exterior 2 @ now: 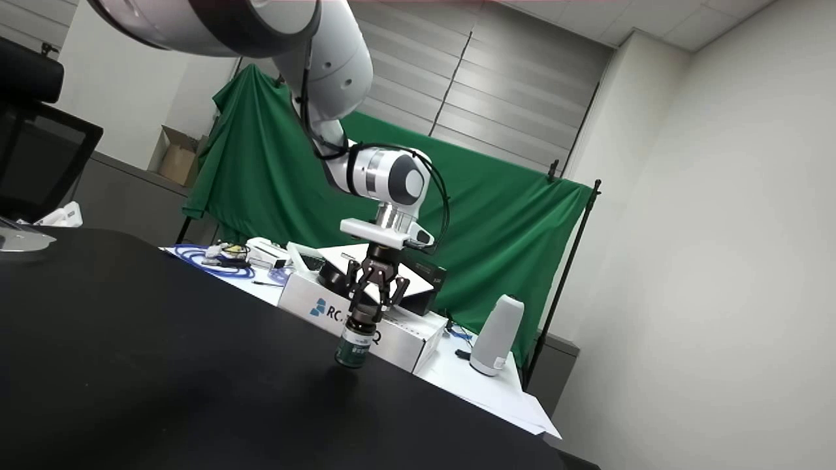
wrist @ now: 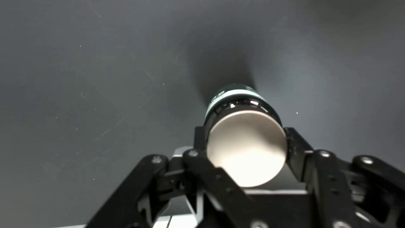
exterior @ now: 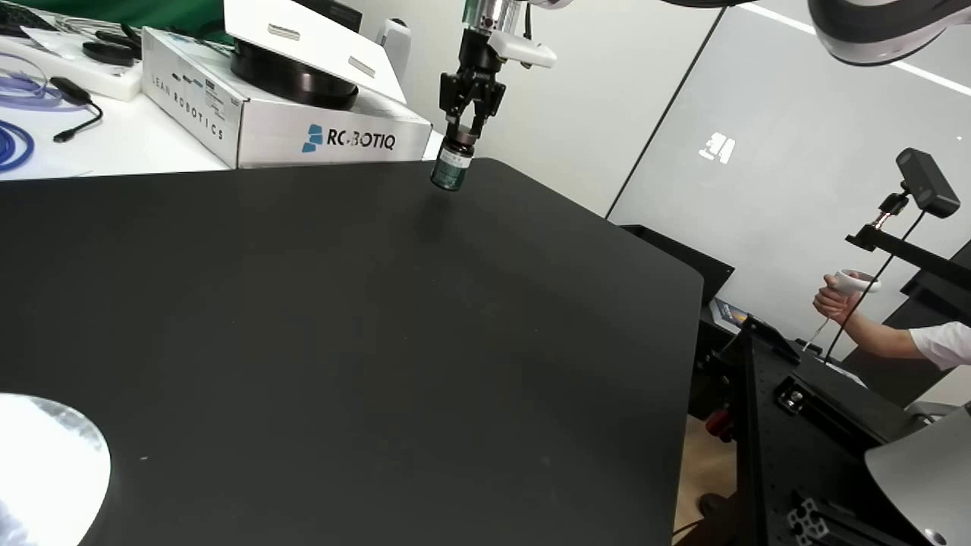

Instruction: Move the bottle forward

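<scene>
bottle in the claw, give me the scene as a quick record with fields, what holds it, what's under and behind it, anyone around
object: small dark-green bottle with a white label
held by: black two-fingered claw, closed on the round cap
beneath: flat black tabletop; bottle seems lifted, exact gap unclear
behind: white cardboard box with "ROBOTIQ" lettering, beyond the tabletop's edge in both exterior views
backdrop: hanging green cloth
person: bare hand holding a white controller
progress: bottle not set down yet
</scene>
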{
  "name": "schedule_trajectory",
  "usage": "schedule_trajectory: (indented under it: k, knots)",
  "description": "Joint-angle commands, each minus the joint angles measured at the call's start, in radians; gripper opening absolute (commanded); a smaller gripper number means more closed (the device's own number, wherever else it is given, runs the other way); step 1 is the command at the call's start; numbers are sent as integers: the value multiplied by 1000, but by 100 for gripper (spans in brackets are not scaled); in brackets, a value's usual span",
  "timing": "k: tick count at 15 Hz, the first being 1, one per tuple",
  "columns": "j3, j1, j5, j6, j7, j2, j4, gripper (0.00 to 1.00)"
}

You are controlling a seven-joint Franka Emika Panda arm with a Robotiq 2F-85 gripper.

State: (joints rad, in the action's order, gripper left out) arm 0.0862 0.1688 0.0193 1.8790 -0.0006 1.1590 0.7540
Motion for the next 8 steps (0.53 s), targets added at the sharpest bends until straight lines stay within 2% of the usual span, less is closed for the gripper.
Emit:
schedule_trajectory:
  k: [1, 8]
  knots:
    - [-7, 17, -5, -60, -2, 72, -129, 36]
    - [-2, 18, -6, -78, 4, 110, -168, 36]
